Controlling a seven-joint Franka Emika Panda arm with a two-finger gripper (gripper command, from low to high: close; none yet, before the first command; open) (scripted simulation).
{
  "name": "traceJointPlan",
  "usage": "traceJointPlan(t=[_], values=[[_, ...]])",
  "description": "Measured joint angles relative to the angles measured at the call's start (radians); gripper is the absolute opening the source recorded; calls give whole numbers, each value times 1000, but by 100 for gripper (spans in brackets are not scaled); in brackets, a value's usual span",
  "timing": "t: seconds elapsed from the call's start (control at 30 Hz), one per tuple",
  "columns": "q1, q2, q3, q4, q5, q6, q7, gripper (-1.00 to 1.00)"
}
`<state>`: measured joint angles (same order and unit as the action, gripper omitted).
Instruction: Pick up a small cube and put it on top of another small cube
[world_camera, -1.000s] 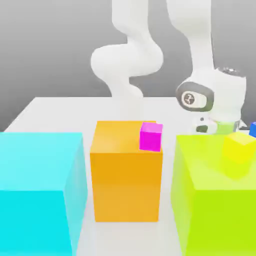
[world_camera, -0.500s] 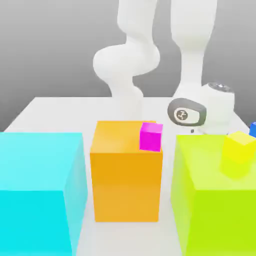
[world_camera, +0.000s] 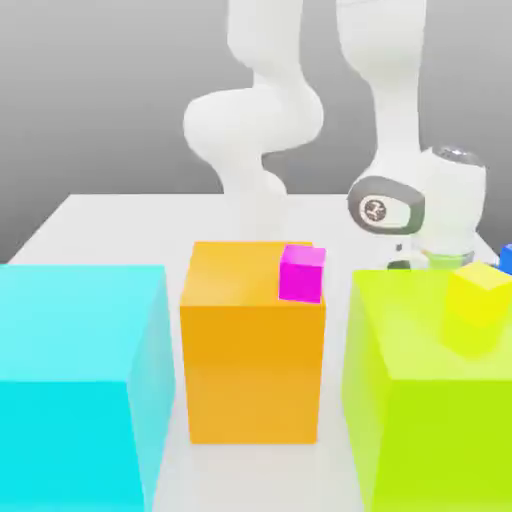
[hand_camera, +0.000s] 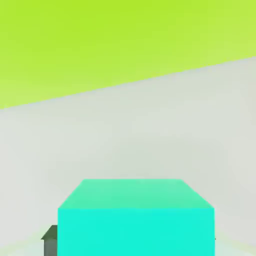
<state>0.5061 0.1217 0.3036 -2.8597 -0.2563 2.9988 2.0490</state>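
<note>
Hand view: the fingers pinch the small teal cube by its opposite flat sides above the tabletop. It looks light, rigid and smooth, so a centred squeeze should hold.

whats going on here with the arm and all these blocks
A white robot arm has reached down behind the big lime-green block, at the exterior view's right. Its tool is shut on the small teal cube, seen close up in the hand view over the pale table. The small blue cube it should go on peeks out at the exterior view's right edge, with nothing on it yet.
</note>
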Motion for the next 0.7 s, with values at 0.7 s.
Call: traceJointPlan(t=[0.7], values=[[11, -177, 65, -69, 330, -115, -254, -100]])
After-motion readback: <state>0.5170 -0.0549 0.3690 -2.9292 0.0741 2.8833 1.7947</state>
